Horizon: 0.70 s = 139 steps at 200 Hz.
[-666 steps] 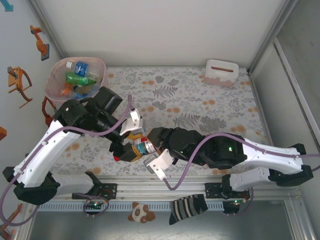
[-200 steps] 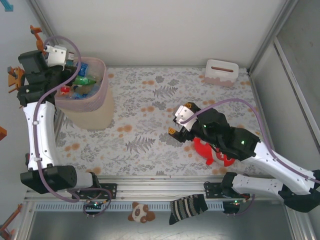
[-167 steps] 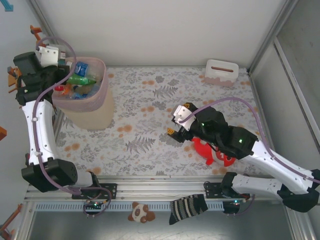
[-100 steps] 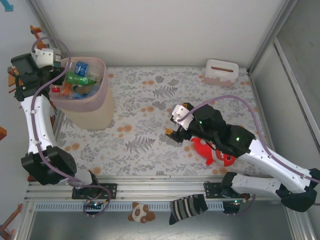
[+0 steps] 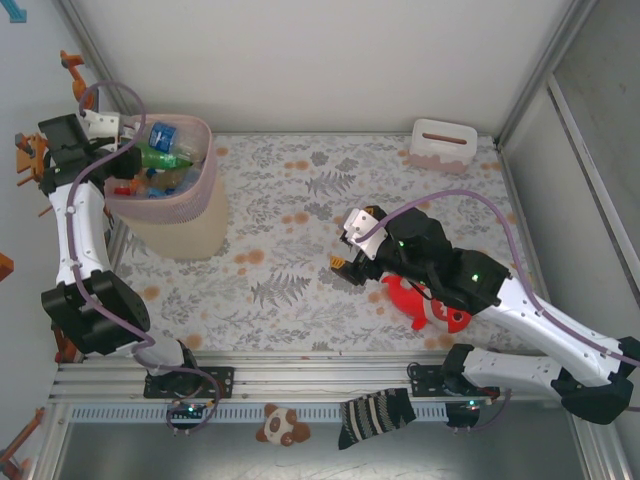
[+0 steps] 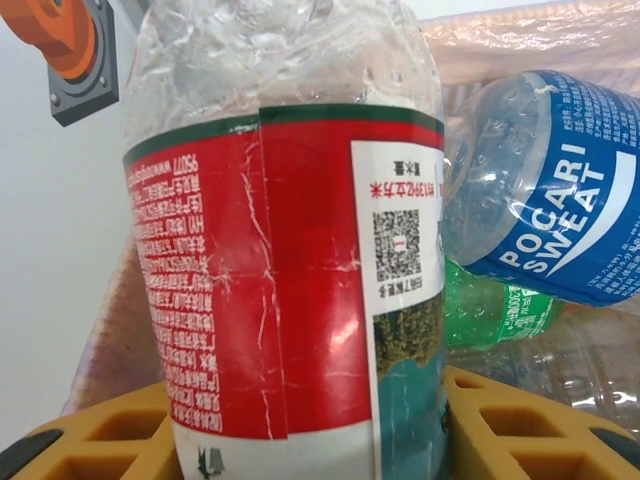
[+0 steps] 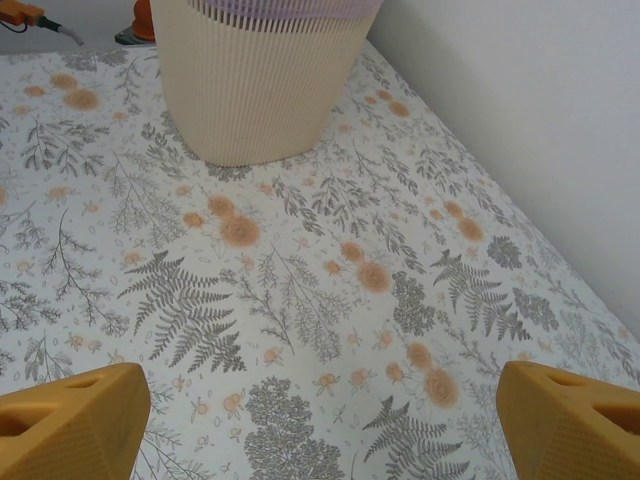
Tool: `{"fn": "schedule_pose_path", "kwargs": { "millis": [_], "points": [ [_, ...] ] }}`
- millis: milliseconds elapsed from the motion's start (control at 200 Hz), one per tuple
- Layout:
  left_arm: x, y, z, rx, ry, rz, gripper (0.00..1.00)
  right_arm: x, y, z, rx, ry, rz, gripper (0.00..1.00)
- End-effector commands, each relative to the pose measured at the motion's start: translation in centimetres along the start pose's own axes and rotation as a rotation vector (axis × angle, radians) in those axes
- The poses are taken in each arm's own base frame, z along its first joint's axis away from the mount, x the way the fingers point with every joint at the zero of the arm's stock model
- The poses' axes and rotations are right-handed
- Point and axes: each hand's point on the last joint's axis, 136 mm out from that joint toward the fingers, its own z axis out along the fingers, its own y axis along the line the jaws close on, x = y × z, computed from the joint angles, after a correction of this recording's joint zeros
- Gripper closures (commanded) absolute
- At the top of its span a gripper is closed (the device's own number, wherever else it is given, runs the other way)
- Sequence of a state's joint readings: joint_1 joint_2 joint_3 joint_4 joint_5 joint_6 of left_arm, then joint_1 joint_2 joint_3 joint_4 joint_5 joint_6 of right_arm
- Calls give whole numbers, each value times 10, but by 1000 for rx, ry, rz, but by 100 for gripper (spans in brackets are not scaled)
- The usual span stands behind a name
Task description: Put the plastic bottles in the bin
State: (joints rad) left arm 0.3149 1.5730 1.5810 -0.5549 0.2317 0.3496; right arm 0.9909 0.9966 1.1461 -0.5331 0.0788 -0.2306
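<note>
**A:** What is the left tool (image 6: 310,440) doing?

**B:** Its yellow jaws sit on either side of the red-labelled bottle (image 6: 280,250) and pinch it low on the body. The bottle stands upright between them. The tool is at the left rim of the bin (image 5: 185,225).

**A:** And what is close around that bottle?

**B:** Just behind it, inside the bin, a blue bottle (image 6: 560,190) lies tilted. A green bottle (image 6: 490,310) is under that one, touching it. More clear bottles are heaped lower down, too blurred to separate. An orange wall fitting (image 6: 70,40) shows outside the bin, beyond its left side.

**A:** Where is the right tool (image 7: 320,430)?

**B:** It is well to the right of the bin and nearer the arm bases. Its jaws are spread wide with nothing between them, and it hangs over the flowered tabletop (image 5: 300,200).

**A:** Does anything lie between it and the bin?

**B:** Only bare cloth. A red plush shark (image 5: 430,305) lies further right of the bin, partly under the right arm. A white slotted box (image 5: 442,143) stands at the far edge, well away from the bin.
</note>
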Motion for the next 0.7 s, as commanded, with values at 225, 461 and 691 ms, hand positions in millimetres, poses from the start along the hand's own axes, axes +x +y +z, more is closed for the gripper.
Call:
{"fn": "schedule_pose_path", "kwargs": {
  "millis": [225, 461, 691],
  "points": [
    [73, -31, 26, 163, 282, -154, 46, -8, -3, -2, 6, -39, 32, 12],
    [49, -35, 3, 176, 217, -180, 37, -11, -3, -6, 5, -51, 41, 12],
    [2, -28, -35, 135, 76, -171, 16, -17, -5, -8, 7, -67, 47, 13]
  ]
}}
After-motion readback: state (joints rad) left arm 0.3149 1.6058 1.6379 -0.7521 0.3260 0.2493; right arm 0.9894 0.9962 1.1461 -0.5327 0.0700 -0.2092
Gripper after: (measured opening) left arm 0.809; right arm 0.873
